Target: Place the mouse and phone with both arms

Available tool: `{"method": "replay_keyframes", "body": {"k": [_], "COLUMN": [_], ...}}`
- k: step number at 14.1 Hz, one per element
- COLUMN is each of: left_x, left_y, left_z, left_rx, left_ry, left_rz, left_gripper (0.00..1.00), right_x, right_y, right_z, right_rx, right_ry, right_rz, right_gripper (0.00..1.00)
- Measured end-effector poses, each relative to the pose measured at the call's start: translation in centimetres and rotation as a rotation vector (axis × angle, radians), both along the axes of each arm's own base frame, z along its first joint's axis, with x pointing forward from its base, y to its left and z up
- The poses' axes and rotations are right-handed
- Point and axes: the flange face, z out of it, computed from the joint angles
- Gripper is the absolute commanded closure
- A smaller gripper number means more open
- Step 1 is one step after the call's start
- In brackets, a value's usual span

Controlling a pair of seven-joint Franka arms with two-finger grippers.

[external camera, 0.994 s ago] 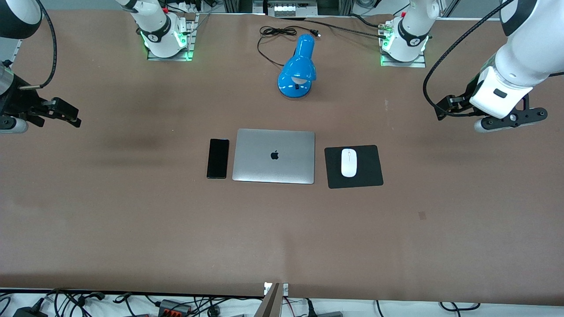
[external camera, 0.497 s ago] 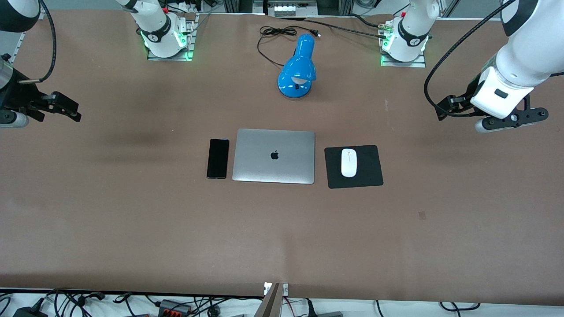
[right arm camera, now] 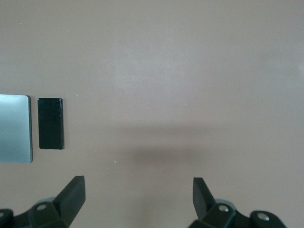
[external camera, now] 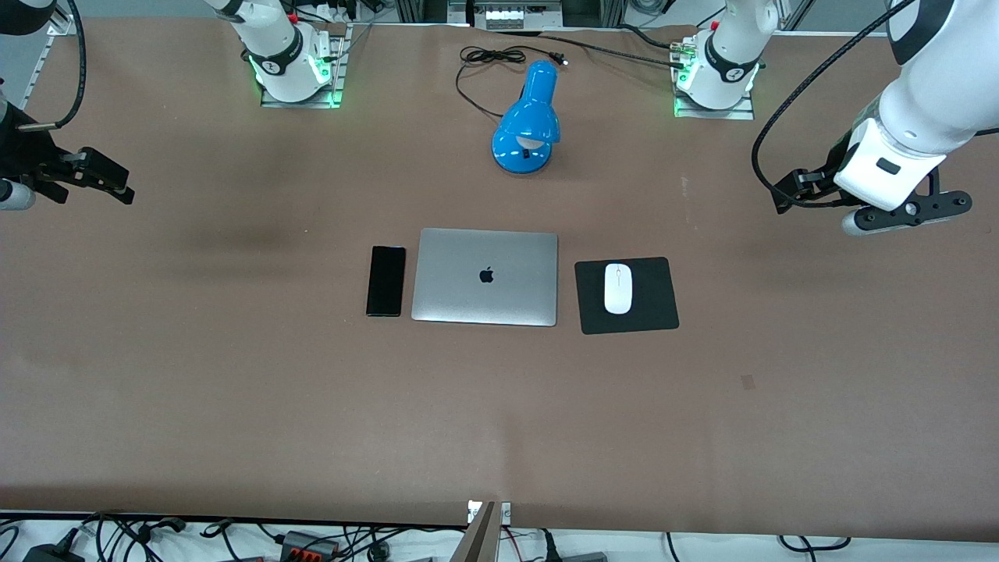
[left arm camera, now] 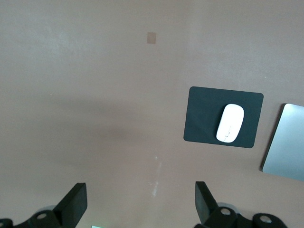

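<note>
Up over the bare table [external camera: 234, 390], both my grippers hang high with nothing in them.

Going big to small: my left arm [external camera: 929, 86] is at its end of the table, left gripper [left arm camera: 140, 209] with fingers wide apart over bare tabletop; my right arm [external camera: 23, 16] is at its own end, right gripper [right arm camera: 137, 202] spread just as wide over bare tabletop too. Mid-table sits the closed laptop [external camera: 485, 276], with a blue lamp [external camera: 527, 121] farther from the front camera. Pad [external camera: 626, 295] lies just beside the laptop toward my left arm's end, the phone [external camera: 385, 280] lies flat just beside it toward my right arm's end, and the mouse [external camera: 618, 288] sits on the pad.
</note>
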Motion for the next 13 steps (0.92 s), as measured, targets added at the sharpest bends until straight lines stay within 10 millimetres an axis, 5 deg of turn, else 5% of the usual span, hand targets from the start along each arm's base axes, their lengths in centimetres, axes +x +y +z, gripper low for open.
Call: {"method": "replay_keyframes", "body": {"k": [13], "left_x": [0.03], "left_y": [0.23], "left_z": [-0.02], "left_rx": [0.0], "left_ry": [0.0], "left_rz": [0.004], "left_gripper": [0.0], "right_x": [-0.03], "right_y": [0.25], "right_z": [-0.16], "right_rx": [-0.001], "right_ry": [0.006], "right_rz": [0.005], "right_gripper": [0.0]}}
